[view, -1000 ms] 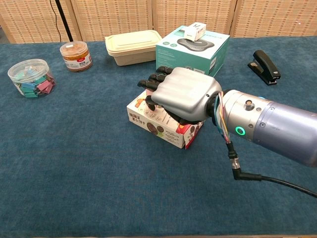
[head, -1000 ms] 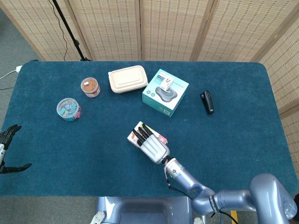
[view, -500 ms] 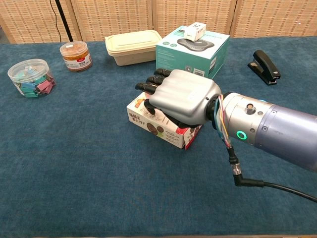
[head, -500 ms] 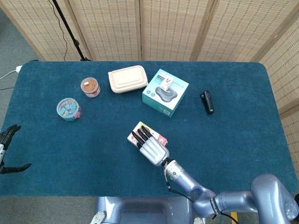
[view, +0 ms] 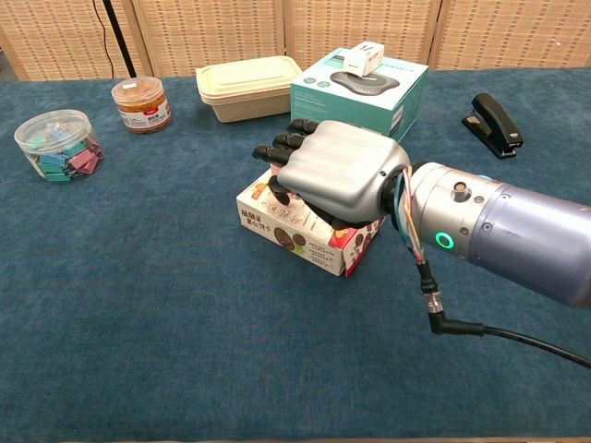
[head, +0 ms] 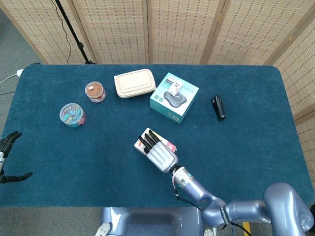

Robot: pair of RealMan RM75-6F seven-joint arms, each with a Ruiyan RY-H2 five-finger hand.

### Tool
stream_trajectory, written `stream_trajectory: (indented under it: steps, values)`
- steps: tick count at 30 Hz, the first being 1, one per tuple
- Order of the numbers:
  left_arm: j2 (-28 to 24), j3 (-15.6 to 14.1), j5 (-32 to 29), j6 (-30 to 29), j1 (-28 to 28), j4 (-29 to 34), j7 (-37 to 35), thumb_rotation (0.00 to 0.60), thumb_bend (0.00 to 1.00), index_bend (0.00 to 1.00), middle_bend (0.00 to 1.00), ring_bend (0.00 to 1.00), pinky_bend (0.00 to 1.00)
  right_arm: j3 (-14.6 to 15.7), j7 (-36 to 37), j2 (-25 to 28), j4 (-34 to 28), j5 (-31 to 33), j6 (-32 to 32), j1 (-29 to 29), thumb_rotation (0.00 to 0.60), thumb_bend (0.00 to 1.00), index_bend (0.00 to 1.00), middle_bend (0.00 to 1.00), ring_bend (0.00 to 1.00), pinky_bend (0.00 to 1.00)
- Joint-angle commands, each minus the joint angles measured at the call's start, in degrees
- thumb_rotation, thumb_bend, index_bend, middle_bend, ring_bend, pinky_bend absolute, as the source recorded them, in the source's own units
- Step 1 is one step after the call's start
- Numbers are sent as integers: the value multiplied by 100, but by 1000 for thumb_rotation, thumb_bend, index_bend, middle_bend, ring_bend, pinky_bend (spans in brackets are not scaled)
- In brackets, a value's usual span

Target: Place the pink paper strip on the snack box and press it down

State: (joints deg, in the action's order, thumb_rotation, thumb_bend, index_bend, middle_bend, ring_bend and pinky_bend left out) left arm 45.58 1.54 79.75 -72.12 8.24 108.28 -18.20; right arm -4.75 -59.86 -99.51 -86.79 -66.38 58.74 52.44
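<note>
The snack box (view: 288, 227), white with biscuit pictures and a red end, lies near the middle of the blue table (view: 138, 277). My right hand (view: 337, 175) lies palm down on top of it, its dark fingers (view: 282, 148) reaching over the far left edge. In the head view the right hand (head: 158, 152) covers most of the snack box (head: 169, 145). A bit of something pink shows between its fingers and thumb; anything else under the palm is hidden. My left hand (head: 5, 147) hovers at the table's near left edge, fingers spread, holding nothing.
Behind the snack box stand a teal carton (view: 360, 92) with a small white box on top and a beige lidded container (view: 247, 86). A black stapler (view: 497, 123) lies at the right. An orange-lidded jar (view: 141, 104) and a tub of coloured clips (view: 60, 145) stand at the left.
My right hand stayed almost still on top of the box. The box and the left hand have not moved.
</note>
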Motion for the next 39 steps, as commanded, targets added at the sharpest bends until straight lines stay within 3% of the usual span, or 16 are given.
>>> stream_trajectory:
  steps: [1,20,39]
  values:
    - [0,-3,3,-1,-1,5,7,600,104,0,0,0,0,-1,-17,-7,12,31,-21,6,600,903,318,0,0,0]
    - [-7,-15,30,-24,-20,-20,-45,600,104,0,0,0,0,1,-63,-184,92,-40,-2,30,600,902,302,0,0,0]
    - [-16,-18,35,-25,-24,-29,-81,600,104,0,0,0,0,135,-27,205,-184,-248,182,-137,600,901,307,0,0,0]
